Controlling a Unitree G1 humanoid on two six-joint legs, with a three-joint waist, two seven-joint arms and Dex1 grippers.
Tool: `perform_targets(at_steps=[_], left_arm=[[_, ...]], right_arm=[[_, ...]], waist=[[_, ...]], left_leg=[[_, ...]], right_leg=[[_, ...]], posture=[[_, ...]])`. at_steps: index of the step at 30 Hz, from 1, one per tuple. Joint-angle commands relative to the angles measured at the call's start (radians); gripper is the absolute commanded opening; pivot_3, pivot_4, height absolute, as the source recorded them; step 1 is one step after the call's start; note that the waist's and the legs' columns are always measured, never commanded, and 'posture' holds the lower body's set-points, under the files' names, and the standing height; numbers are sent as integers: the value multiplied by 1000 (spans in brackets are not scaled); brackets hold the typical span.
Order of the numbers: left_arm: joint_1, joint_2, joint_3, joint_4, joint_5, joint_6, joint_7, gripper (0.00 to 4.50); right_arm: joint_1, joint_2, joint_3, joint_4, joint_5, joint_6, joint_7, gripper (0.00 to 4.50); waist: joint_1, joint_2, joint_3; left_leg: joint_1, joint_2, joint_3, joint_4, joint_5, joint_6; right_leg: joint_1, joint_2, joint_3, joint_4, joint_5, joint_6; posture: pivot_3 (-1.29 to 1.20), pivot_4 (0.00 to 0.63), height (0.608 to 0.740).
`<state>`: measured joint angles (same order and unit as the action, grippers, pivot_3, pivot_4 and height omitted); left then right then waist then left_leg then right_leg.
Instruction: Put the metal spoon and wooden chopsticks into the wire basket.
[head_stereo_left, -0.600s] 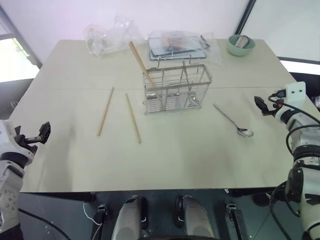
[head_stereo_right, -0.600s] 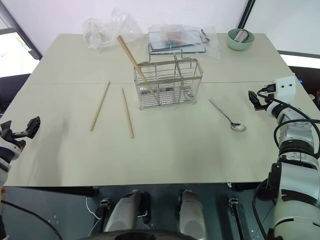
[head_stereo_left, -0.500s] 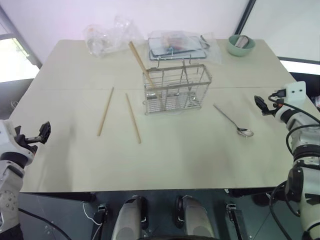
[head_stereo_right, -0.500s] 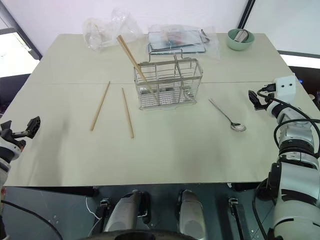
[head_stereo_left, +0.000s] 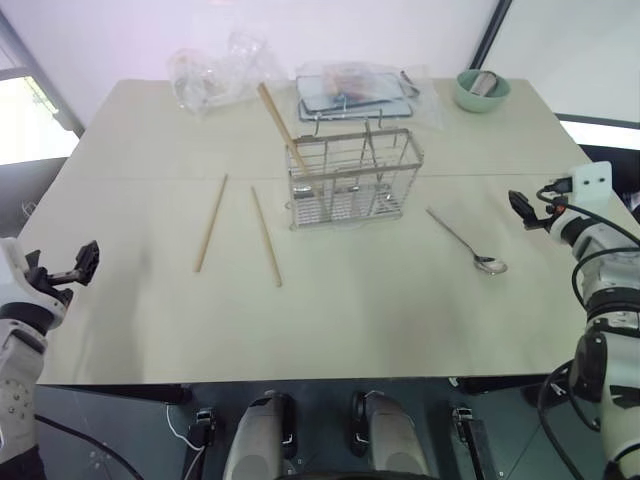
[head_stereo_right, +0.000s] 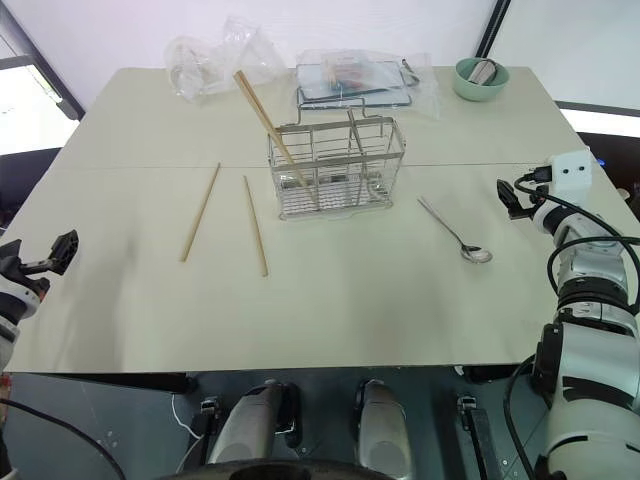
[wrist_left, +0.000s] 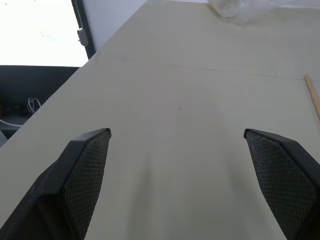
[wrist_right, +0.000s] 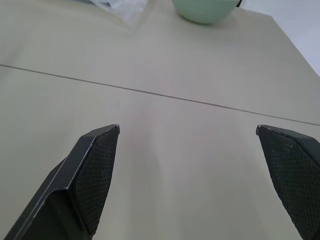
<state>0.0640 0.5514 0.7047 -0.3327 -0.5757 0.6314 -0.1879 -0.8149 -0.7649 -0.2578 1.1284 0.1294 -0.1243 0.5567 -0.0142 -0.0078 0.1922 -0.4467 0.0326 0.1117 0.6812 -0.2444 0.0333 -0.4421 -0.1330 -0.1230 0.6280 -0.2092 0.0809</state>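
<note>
left pincer (wrist_left: 177, 150): wide, empty | right pincer (wrist_right: 187, 150): wide, empty | readable writing: cannot tell

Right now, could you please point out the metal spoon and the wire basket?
metal spoon (head_stereo_left: 464, 241): left eye view, middle of its handle.
wire basket (head_stereo_left: 352, 193): left eye view, front wire wall.

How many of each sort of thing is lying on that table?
Chopsticks: 3, one leaning in the basket, two flat on the table
Spoon: 1
Wire basket: 1
Green bowl: 1
Plastic-wrapped tray: 1
Crumpled clear bag: 1
Total: 8
</note>
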Motion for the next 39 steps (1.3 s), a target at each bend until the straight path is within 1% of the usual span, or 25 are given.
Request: perform_targets(at_steps=[1, 5, 7, 9, 12, 15, 18, 20, 24, 28, 30, 33, 36, 39], left_arm=[[-17, 19, 26, -24, 3, -18, 2, 4481], [-46, 34, 22, -40, -25, -1, -10, 4481], [-85, 58, 12, -55, -47, 14, -22, 4481], [-137, 74, 19, -71, -119, 54, -31, 4481], [-248, 149, -19, -133, -321, 172, -104, 4481], [-320, 253, -104, -209, -503, 284, -205, 4481], [-347, 350, -200, -277, -583, 330, -322, 4481], [-364, 393, -260, -303, -614, 341, -386, 4481], [-436, 408, -385, -315, -620, 337, -435, 4481], [-470, 415, -452, -307, -585, 318, -489, 4481], [-482, 415, -469, -304, -572, 309, -507, 4481], [-495, 413, -479, -298, -558, 302, -516, 4481], [-502, 414, -481, -291, -544, 294, -522, 4481], [-509, 413, -480, -285, -534, 293, -526, 4481]], right_arm=[[-45, -37, -8, 6, -2, -10, 8, 4500], [-99, -70, 2, 2, -5, 28, 66, 4500], [-122, -84, 19, -12, -6, 56, 142, 4500], [-144, -97, 38, -26, -9, 87, 210, 4500], [-199, -118, 108, -74, -28, 221, 372, 4500], [-218, -132, 197, -153, -53, 376, 543, 4500], [-208, -141, 267, -239, -71, 492, 655, 4500], [-183, -147, 309, -299, -88, 521, 705, 4500], [-147, -141, 340, -336, -112, 578, 696, 4500], [-79, -128, 345, -393, -106, 656, 687, 4500], [-44, -120, 345, -428, -101, 704, 677, 4500], [2, -98, 329, -462, -84, 724, 658, 4500], [18, -70, 317, -480, -66, 777, 638, 4500], [28, -48, 329, -481, -78, 774, 610, 4500]], waist=[[0, 0, 0], [0, 0, 0], [1, 0, 0], [2, 0, 0], [1, 0, 0], [-1, 1, 1], [-1, 3, 1], [-1, 4, 1], [3, 4, 1], [3, 4, 1], [3, 4, 1], [3, 4, 1], [-1, 3, 1], [-1, 3, 1]], left_leg=[[0, 0, 0, 0, 0, 0], [0, 0, 0, 0, 0, 0], [0, 0, 0, 0, 0, 0], [0, 0, 0, 0, 0, 0], [0, 0, -1, 1, 0, 0], [0, 0, -1, 1, 1, -1], [0, 0, 0, 0, 3, -3], [0, 0, 0, 0, 3, -3], [0, 0, 0, 0, 3, -5], [0, -1, 0, 1, 5, -5], [0, -1, 0, 0, 5, -5], [0, -1, 0, 1, 6, -5], [1, -1, 0, 1, 6, -5], [2, 0, -1, 1, 6, -6]], right_leg=[[0, 0, 0, 0, 0, 0], [0, 0, 0, 0, 0, 0], [0, 0, 0, 0, 0, 0], [0, 0, 0, 0, 0, 0], [1, 0, 0, 0, 0, 0], [0, 0, 0, 1, 2, 3], [0, 0, 0, 1, 2, 3], [0, 0, 0, 1, 2, 3], [0, 1, 0, 1, 2, 3], [0, 1, 0, 1, 1, 3], [0, 1, 0, 1, 1, 4], [0, 1, 0, 2, 1, 4], [0, 1, 0, 2, 1, 4], [1, 2, 0, 2, 1, 4]], posture=[[0, 150, 707], [0, 150, 707], [0, 150, 707], [0, 150, 707], [0, 150, 707], [0, 150, 707], [0, 150, 707], [0, 150, 707], [0, 150, 707], [0, 150, 707], [0, 150, 707], [0, 150, 707], [0, 150, 707], [0, 150, 707]])
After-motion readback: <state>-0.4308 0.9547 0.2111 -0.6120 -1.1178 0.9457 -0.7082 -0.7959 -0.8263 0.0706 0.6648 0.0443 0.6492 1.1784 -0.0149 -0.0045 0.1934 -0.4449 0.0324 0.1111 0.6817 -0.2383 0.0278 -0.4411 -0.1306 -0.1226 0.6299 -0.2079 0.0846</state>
